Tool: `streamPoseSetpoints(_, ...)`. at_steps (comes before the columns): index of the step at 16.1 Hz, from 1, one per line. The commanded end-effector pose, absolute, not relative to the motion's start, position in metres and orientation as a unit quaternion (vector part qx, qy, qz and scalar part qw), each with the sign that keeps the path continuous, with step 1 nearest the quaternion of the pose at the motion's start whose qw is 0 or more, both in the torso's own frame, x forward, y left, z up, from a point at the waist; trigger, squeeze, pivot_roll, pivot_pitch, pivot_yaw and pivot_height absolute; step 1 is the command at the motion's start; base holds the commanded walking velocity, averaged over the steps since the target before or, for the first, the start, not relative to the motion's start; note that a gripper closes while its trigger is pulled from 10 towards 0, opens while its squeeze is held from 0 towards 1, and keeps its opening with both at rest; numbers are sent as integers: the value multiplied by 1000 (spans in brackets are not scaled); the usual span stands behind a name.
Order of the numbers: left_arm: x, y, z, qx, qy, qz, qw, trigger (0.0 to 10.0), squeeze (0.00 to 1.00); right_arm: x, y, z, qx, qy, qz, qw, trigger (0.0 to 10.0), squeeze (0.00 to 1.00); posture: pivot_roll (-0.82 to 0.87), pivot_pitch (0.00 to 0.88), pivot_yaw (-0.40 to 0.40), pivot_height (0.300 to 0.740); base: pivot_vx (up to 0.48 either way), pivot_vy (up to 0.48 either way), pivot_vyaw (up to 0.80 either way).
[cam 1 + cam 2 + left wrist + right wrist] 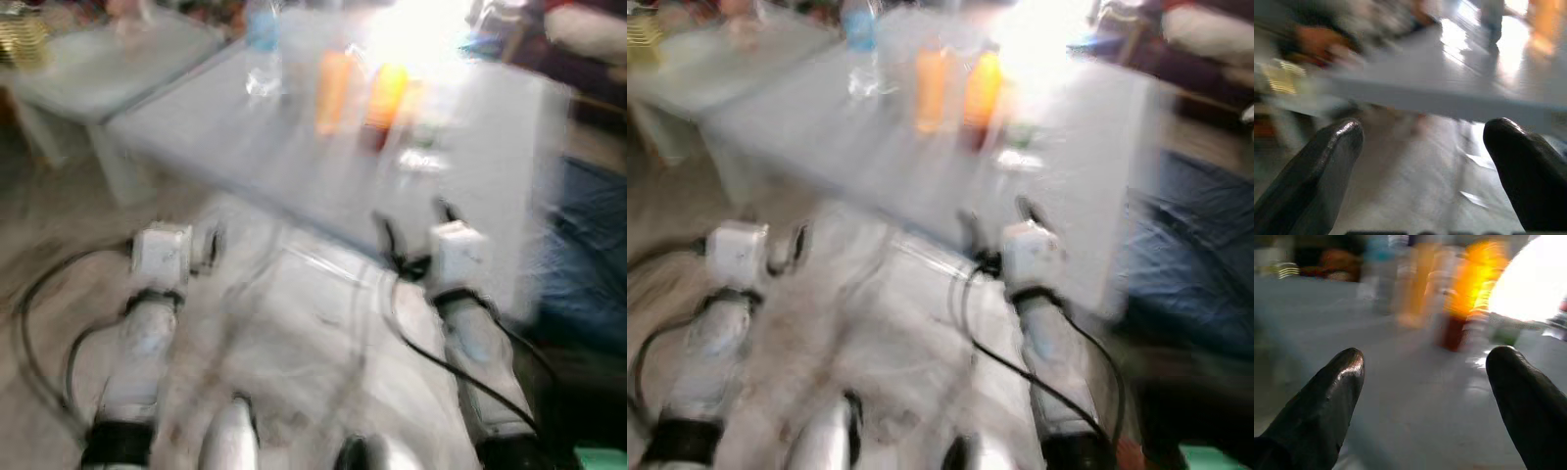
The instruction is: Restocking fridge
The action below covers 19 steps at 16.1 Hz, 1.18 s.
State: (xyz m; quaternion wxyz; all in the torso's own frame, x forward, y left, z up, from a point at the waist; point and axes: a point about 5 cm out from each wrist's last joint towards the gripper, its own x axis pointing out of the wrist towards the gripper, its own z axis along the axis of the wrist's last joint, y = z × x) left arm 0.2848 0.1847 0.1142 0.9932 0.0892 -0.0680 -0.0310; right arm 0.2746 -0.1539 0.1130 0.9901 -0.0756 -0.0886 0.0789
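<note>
The whole picture is blurred by motion. Ahead stands a pale grey table (294,157) with two orange bottles (335,88) (385,93) and a clear water bottle (263,49) at its far side. My right gripper (416,223) is open at the table's near edge, short of the bottles, with nothing between its fingers. My left gripper (1422,142) is open too, lower and to the left, just below the table edge, and holds nothing.
A second pale table (108,69) stands at the back left with a yellowish basket (22,39) beside it. Blue fabric (588,245) lies close on the right. Black cables (39,284) loop over the floor on the left. Strong glare covers the table's far end.
</note>
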Motion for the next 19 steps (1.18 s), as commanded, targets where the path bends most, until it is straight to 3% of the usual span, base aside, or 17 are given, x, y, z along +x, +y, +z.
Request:
streamPoseSetpoints(1, 278, 190, 99, 94, -34, -30, 995, 10000, 0, 271, -155, 113, -71, -90, 73, 991, 10000, 0, 62, 123, -51, 740, 319, 360, 0)
streamPoseSetpoints(8, 280, 181, 100, 88, -35, -44, 994, 10000, 0, 271, -156, 113, -67, -86, 63, 992, 10000, 0, 63, 115, -53, 740, 306, 356, 0)
streamPoseSetpoints(13, 281, 176, 100, 79, -38, -51, 995, 10000, 0, 277, -153, 115, -72, -85, 62, 992, 10000, 0, 68, 111, -59, 740, 0, 0, 0)
streamPoseSetpoints(19, 276, 172, 99, 68, -40, -65, 995, 10000, 0, 276, -148, 112, -69, -83, 64, 992, 10000, 0, 66, 107, -54, 740, 0, 0, -759)
